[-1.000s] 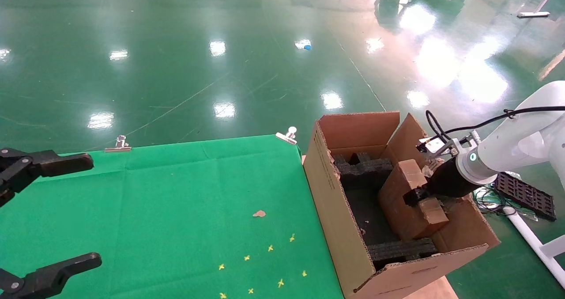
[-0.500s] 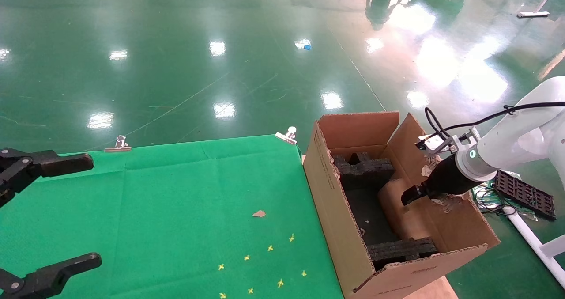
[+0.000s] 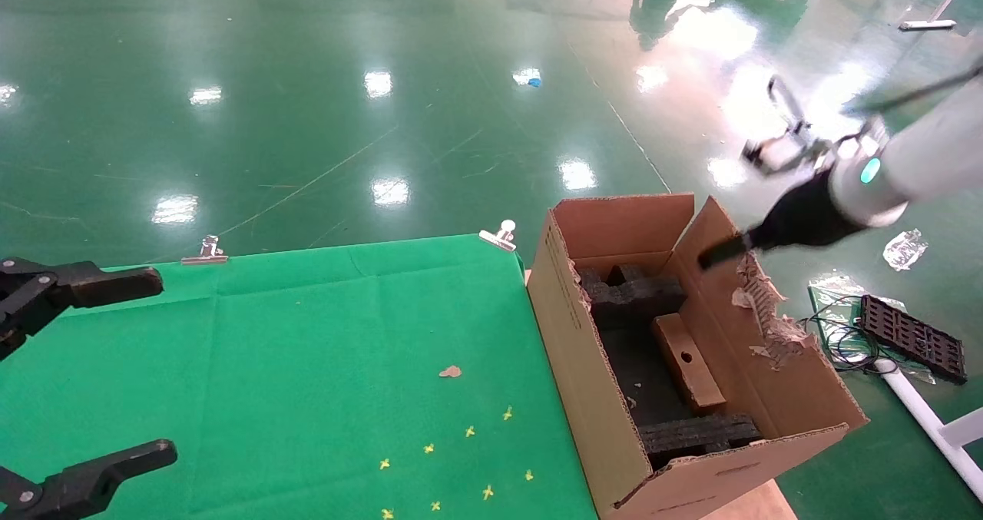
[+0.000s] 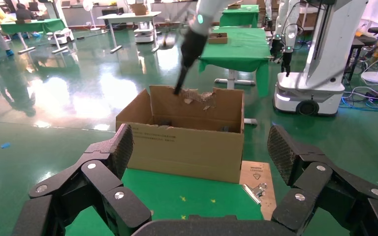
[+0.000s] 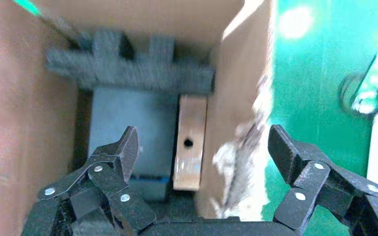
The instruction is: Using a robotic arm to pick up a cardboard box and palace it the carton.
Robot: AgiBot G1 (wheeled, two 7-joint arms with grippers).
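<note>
Green cloth covers the surface [image 3: 307,351] beside one big carton [image 3: 591,382]. By the look of it the job is done: the single small cardboard box [image 3: 689,362] lies inside, between two black foam blocks [image 3: 630,293], against the torn wall. One right hand [image 3: 710,257] hangs above the rim, spread and empty. One left hand [image 4: 197,182] sits parked, released.

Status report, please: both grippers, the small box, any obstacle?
Right gripper open, empty, above the carton. Left gripper open, parked over the green table. Cardboard box released inside carton, along its right wall, between foam inserts. No obstacle seen.
</note>
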